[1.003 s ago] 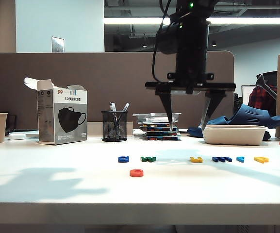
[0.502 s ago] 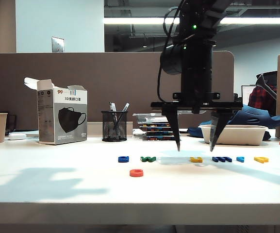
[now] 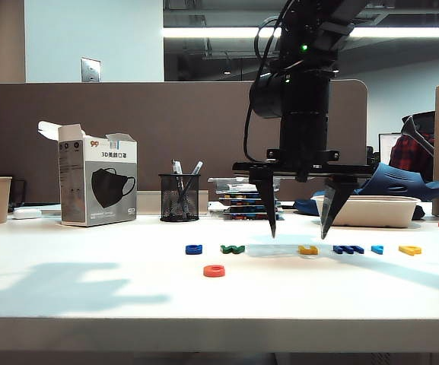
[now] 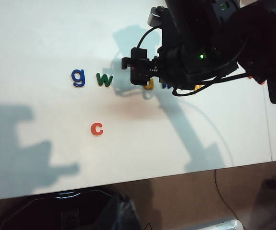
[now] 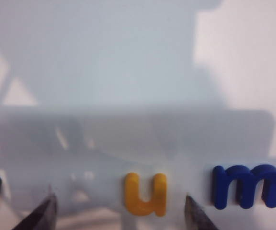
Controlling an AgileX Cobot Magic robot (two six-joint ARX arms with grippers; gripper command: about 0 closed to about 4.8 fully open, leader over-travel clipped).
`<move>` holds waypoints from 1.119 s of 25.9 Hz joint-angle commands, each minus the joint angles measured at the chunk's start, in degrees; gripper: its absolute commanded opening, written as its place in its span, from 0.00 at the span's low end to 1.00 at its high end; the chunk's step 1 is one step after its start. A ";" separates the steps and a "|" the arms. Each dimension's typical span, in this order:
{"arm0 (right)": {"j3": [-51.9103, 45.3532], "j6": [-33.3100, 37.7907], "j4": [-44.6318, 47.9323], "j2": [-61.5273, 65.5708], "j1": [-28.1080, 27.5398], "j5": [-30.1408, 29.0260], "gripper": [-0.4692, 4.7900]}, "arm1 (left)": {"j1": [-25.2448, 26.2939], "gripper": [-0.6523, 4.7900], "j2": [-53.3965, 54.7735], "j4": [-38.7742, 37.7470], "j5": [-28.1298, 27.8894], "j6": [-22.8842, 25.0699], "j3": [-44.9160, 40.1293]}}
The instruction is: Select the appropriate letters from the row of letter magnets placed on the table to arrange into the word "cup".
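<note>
Patience matters: my right end effector (image 3: 297, 230) hangs spread wide over the yellow "u" (image 5: 146, 193) in the row on the table (image 3: 90, 289), so I should centre before descending; my left end effector is out of view, state unknown.

The right gripper (image 3: 297, 228) points straight down, jaws spread wide. The left gripper is out of view

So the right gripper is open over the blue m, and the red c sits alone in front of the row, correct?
Not quite: the open right gripper straddles the yellow u, not the blue m, as the right wrist view shows. The red c does sit alone before the row.
</note>
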 commanded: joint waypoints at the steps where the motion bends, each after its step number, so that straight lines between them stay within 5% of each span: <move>1: 0.22 -0.31 0.66 -0.02 -0.31 -0.13 0.73 | -0.04 0.11 -0.15 0.52 0.02 -0.11 0.20; 23: -4.63 -0.26 2.97 -0.02 -0.33 -1.22 0.73 | -0.04 0.11 -0.15 0.55 0.02 -0.11 0.20; 29: -4.63 -0.28 3.48 -0.02 -0.33 -1.42 0.66 | -0.04 0.11 -0.15 0.52 0.02 -0.11 0.20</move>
